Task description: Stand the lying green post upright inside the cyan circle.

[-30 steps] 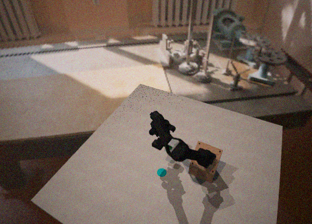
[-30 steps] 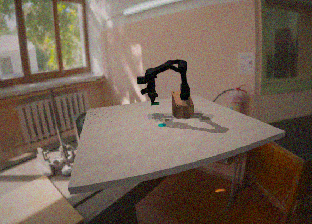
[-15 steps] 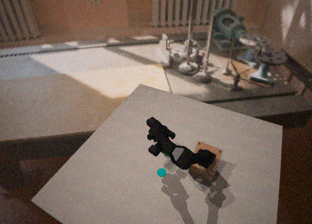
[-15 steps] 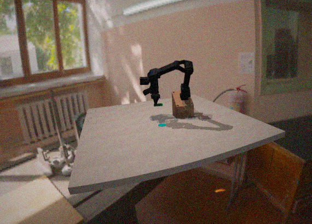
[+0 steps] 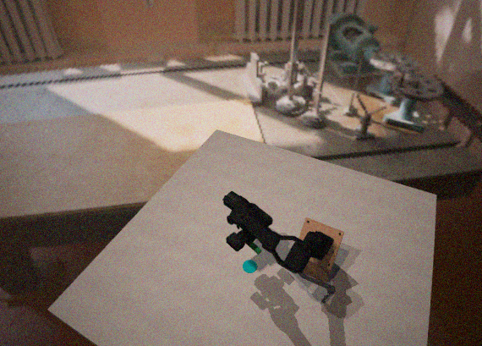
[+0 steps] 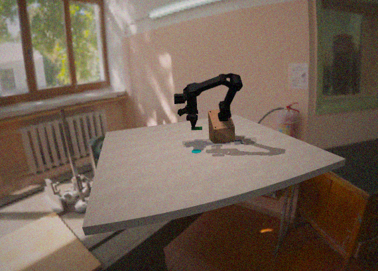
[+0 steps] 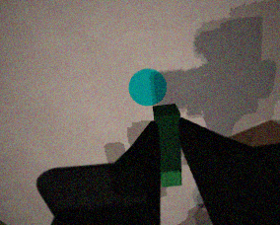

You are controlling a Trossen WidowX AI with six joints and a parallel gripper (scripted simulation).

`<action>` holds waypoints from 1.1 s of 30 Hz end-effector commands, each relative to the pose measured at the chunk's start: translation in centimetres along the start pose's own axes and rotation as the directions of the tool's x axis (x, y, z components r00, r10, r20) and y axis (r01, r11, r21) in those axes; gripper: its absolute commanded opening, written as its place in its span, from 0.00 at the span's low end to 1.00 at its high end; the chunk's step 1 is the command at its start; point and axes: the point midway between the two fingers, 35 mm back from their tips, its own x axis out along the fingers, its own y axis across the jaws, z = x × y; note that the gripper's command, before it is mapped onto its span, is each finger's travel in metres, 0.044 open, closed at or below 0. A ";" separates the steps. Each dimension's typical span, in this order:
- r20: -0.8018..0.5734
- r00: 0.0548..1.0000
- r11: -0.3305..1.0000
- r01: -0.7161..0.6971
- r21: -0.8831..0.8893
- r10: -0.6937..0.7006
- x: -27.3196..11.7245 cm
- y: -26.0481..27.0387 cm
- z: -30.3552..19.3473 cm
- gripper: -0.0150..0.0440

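Note:
The green post (image 5: 255,249) (image 6: 197,128) (image 7: 171,143) is held above the table, lying about level in the exterior view. My gripper (image 6: 193,128) (image 7: 167,125) points down and is shut on the post, with one dark finger on each side of it in the wrist view. In the top view the arm hides the fingertips and part of the post. The cyan circle (image 5: 249,266) (image 6: 196,151) (image 7: 143,87) lies flat on the table with nothing standing in it. In the wrist view it is just beyond the post's far end, slightly left, partly under a shadow.
The arm's wooden base block (image 5: 323,228) (image 6: 221,134) stands on the pale table (image 5: 169,256) (image 6: 149,181), to the right of the circle in the top and exterior views. Shadows of the arm fall on the table near the circle. The room's furniture lies beyond the table edges.

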 end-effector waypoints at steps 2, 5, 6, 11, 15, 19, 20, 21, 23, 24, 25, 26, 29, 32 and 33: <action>-0.007 1.000 0.999 -0.007 0.040 0.007 0.0 0.8 -1.0 0.29; -0.007 1.000 0.999 -0.002 0.041 0.003 0.1 0.8 -1.1 0.29; -0.007 1.000 0.999 0.003 0.041 -0.003 0.2 0.8 -1.1 0.29; -0.005 0.999 0.999 0.036 0.039 -0.036 0.5 0.5 -1.3 0.29; -0.002 0.998 0.997 0.062 0.037 -0.062 0.8 0.3 -1.4 0.29; 0.001 0.996 0.995 0.088 0.036 -0.088 1.1 0.1 -1.6 0.29; 0.002 0.996 0.995 0.094 0.036 -0.094 1.2 0.0 -1.6 0.29; 0.003 0.995 0.994 0.100 0.035 -0.101 1.2 0.0 -1.6 0.29; 0.005 0.994 0.993 0.113 0.034 -0.113 1.4 -0.1 -1.7 0.29; 0.007 0.993 0.992 0.119 0.034 -0.120 1.4 -0.2 -1.7 0.29; 0.008 0.992 0.992 0.125 0.034 -0.126 1.5 -0.2 -1.8 0.29; 0.009 0.991 0.991 0.132 0.033 -0.132 1.6 -0.3 -1.8 0.29; 0.014 0.989 0.988 0.150 0.032 -0.151 1.7 -0.4 -1.9 0.29; 0.018 0.985 0.985 0.168 0.032 -0.169 1.9 -0.6 -1.9 0.29; 0.020 0.984 0.984 0.174 0.031 -0.175 2.0 -0.6 -2.0 0.29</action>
